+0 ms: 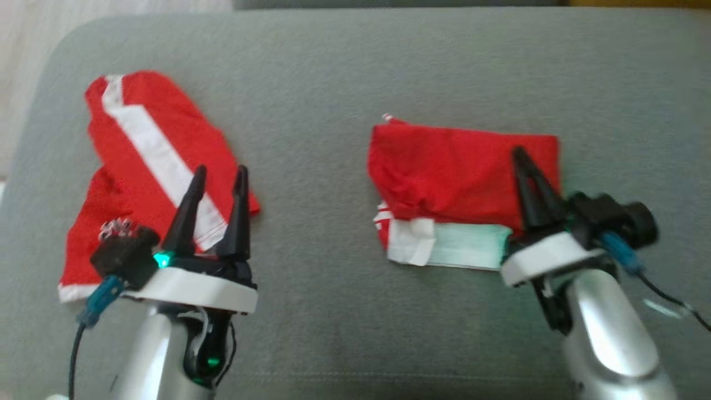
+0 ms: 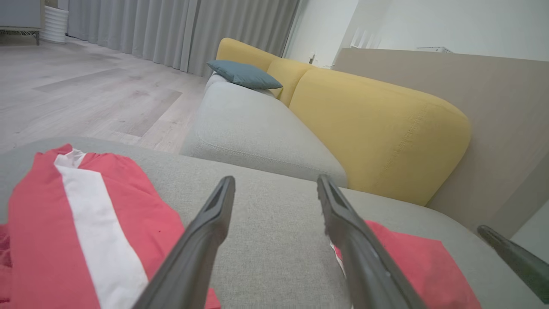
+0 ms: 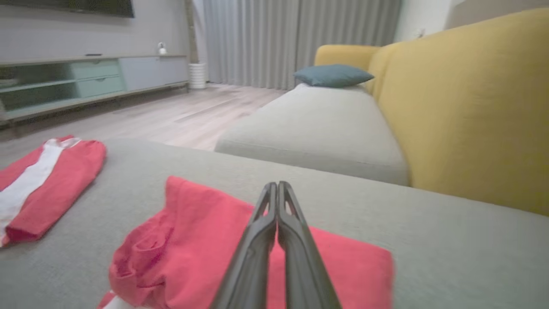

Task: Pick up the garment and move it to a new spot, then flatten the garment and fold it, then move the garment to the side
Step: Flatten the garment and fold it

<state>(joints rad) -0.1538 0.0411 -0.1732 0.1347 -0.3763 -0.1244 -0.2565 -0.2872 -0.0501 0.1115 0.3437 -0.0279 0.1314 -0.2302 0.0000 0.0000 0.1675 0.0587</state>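
A folded red garment with a white and pale green patch along its near edge lies on the grey cushion, right of centre. My right gripper hovers over its right part, fingers pressed shut with no cloth visible between them; the right wrist view shows the same gripper above that garment. A second red garment with a white stripe lies spread at the left. My left gripper is open over its right edge, and the left wrist view shows these fingers apart beside the striped cloth.
The grey cushion's left edge drops to a pale wood floor. Beyond stand another grey seat, a yellow backrest and a blue pillow. A low cabinet lines the far wall.
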